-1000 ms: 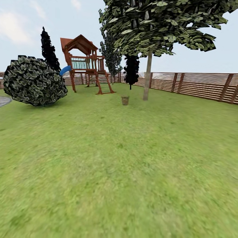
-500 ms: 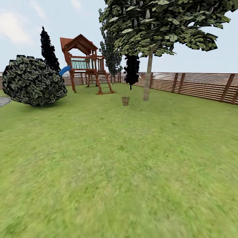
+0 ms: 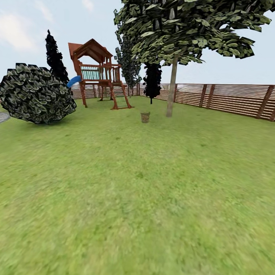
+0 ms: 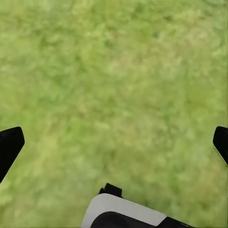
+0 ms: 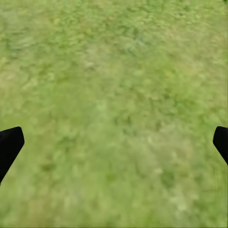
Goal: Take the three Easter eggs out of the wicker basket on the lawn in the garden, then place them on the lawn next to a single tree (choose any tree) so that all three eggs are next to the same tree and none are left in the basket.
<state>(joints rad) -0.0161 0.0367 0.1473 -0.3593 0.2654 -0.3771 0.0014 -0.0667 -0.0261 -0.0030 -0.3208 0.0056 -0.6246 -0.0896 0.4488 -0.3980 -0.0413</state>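
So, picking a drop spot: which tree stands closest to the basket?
The pale-trunked leafy tree, just right of the wicker basket; the black conifers stand farther back by the fence.

We see a wide, flat lawn [image 3: 137, 191] of mottled green grass covering the lower two thirds of the head view. Just above the frame's centre, a small wicker basket [image 3: 145, 117] stands upright on the grass, near a tree's [image 3: 171, 91] pale trunk to its right. A round leafy bush [image 3: 36, 93] rests at left, and a wooden play tower [image 3: 98, 74] stands behind.
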